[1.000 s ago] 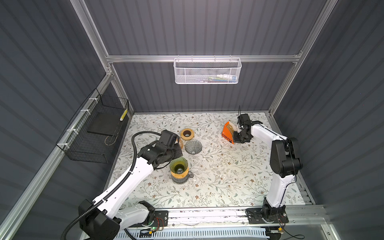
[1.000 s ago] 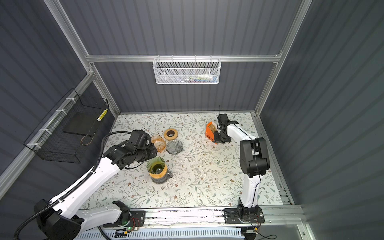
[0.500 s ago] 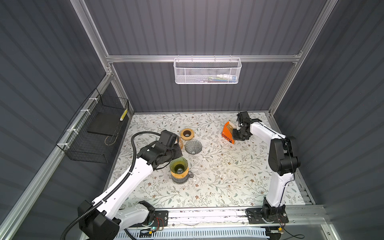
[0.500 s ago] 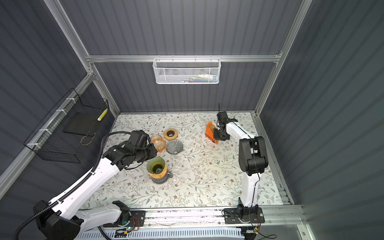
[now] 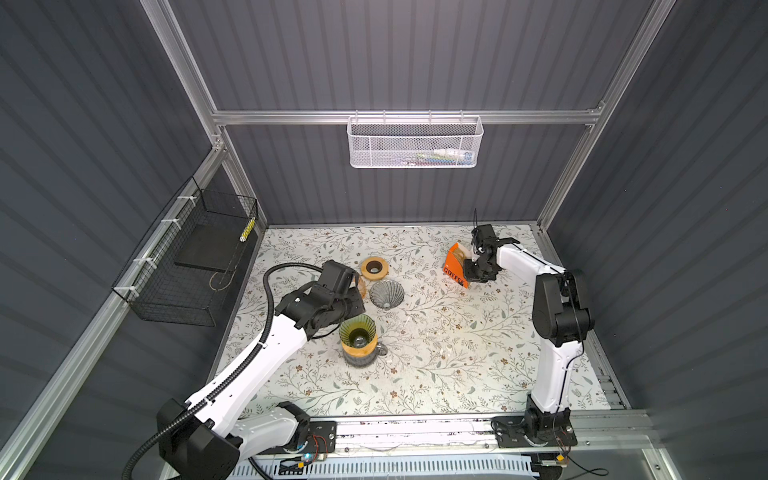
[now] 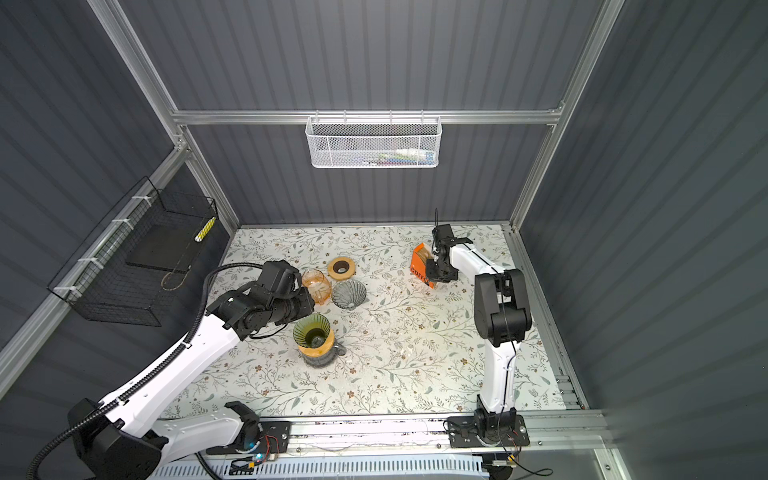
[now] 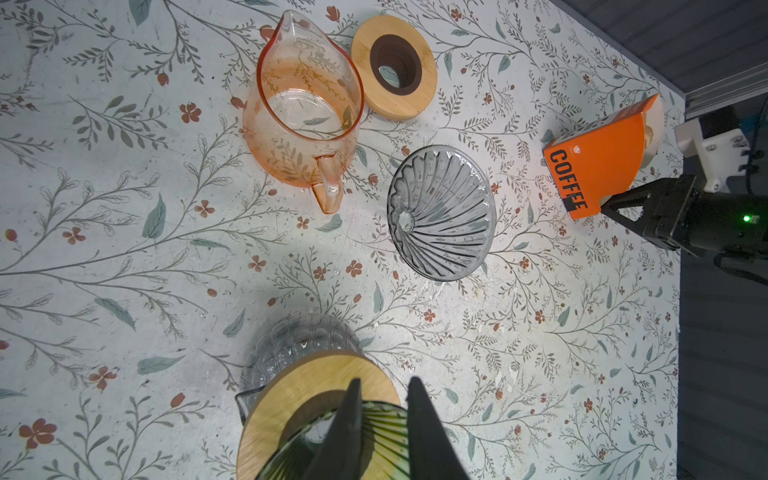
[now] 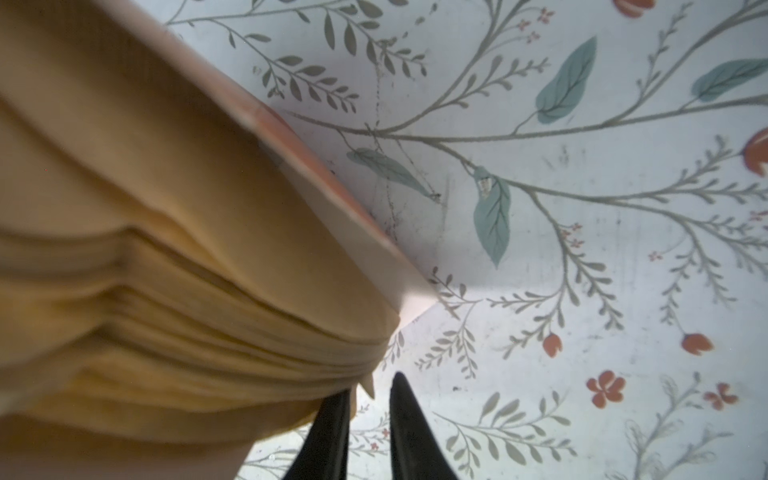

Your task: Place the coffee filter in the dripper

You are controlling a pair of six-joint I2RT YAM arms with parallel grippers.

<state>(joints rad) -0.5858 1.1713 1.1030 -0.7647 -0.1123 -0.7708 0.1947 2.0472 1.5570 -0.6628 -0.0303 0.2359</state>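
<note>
Right gripper (image 8: 372, 390) edges closer into filter box (image 5: 454, 266); left gripper (image 7: 382, 388) unmoved.
Right jaws slightly apart at coffee filters (image 8: 166, 291); left jaws straddle green dripper (image 5: 356, 330) rim, clamping unclear.

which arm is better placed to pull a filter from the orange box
Right: the right tool sits at the orange box's open end, beside the filter stack. The left tool is across the table at the green dripper.

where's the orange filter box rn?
In both top views the orange filter box sits at the back right of the table, right of the grey dripper, with the right end effector right at it.
</note>
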